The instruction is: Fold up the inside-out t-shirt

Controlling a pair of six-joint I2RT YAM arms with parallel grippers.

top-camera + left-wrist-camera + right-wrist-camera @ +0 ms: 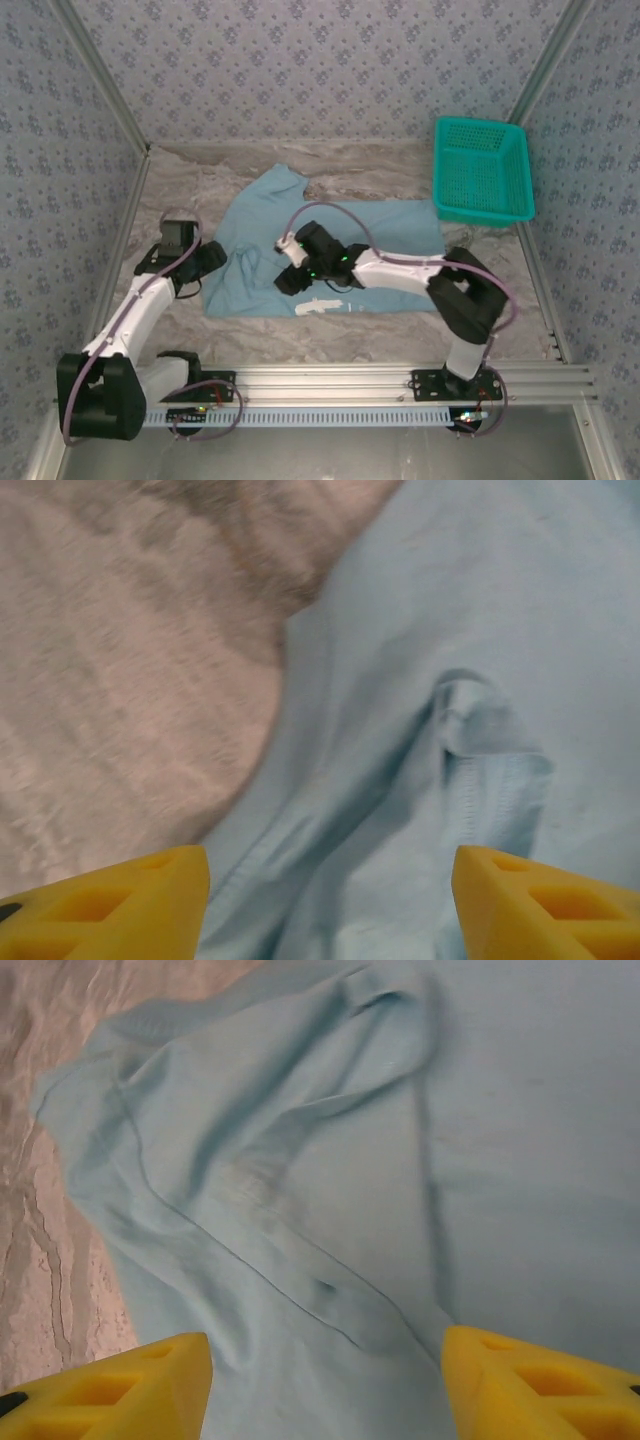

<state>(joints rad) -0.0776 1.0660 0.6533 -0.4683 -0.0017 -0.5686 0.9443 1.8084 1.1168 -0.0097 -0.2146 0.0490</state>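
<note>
The inside-out t-shirt (pixel 340 235), light blue, lies spread across the middle of the marble table, with a strip of white lettering (pixel 324 306) at its near edge. My left gripper (pixel 220 260) hovers at the shirt's left edge. In the left wrist view its yellow fingers (pixel 110 900) stand wide apart over a stitched hem fold (pixel 490 755), with nothing between them. My right gripper (pixel 291 276) hangs over the shirt's near middle. It is open (pixel 325 1385) above creased cloth (pixel 300 1210) and grips nothing.
A teal mesh basket (pixel 481 170) stands at the back right corner. Patterned walls close in the table (pixel 350 165) on three sides. An aluminium rail (pixel 330 380) carrying the arm bases runs along the near edge. Bare marble (pixel 120 660) lies left of the shirt.
</note>
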